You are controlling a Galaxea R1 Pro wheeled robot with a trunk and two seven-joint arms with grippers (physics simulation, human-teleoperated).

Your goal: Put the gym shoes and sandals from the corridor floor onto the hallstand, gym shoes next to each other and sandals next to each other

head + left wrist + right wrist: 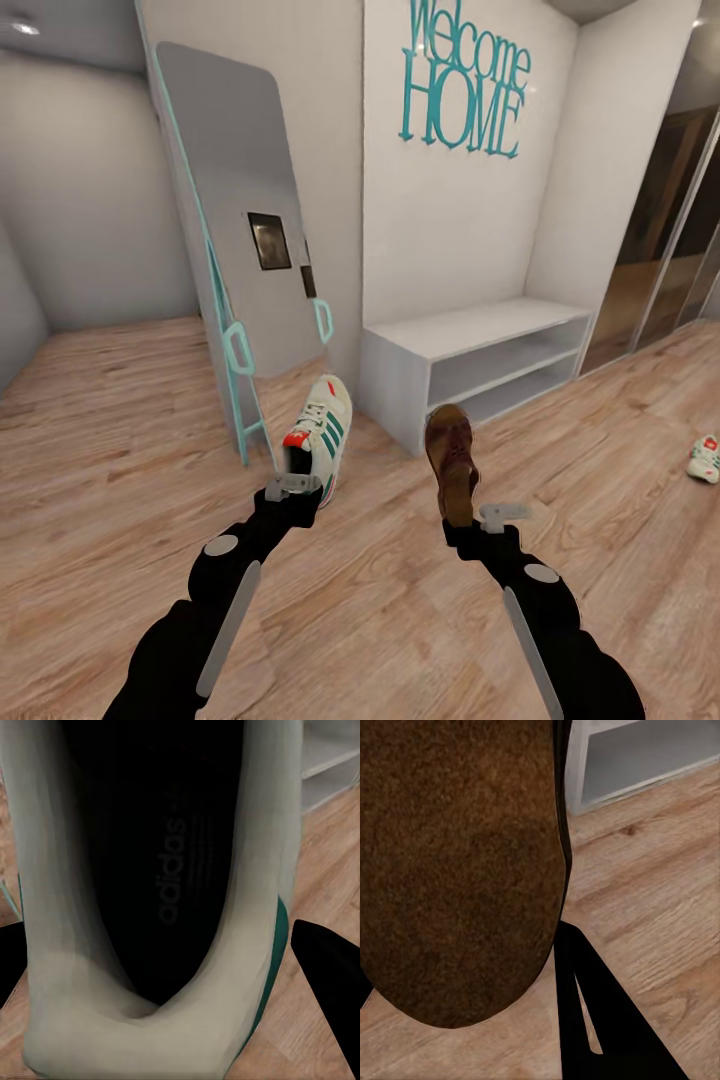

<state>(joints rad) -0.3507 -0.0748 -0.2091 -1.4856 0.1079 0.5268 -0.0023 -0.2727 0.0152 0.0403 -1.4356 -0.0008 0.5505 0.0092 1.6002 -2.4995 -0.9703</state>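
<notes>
Nothing is on the rack yet, so the task looks to be at an early carrying stage. The left hand [292, 488] is closed on one gym shoe [320, 432], gripped at the heel and held up off the corridor floor [120, 470], toe pointing away toward the far wall. The left wrist view looks straight down into this shoe's dark opening [161, 870], with a finger [330, 975] beside its outer wall. The right hand [487, 518] holds one sandal [452, 460] by its rear end, also lifted, toe pointing toward the white rack [450, 335] just beyond it. The right wrist view shows the sandal's brown footbed [457, 870] close up, with the rack's lower shelf [652, 754] behind.

The low white rack stands against the far wall under the "Welcome HOME" lettering [465, 85]; its top and both open shelves carry no shoes. Whether this is the intended hallstand is hard to say, since no stepped wall shelves appear above it.

Counted here: two gym shoes, one in the left hand and a second gym shoe [705, 458] lying on the floor at the far right; and one sandal. A tall leaning mirror [230, 200] stands to the left of the rack. These three items remain to be placed.
</notes>
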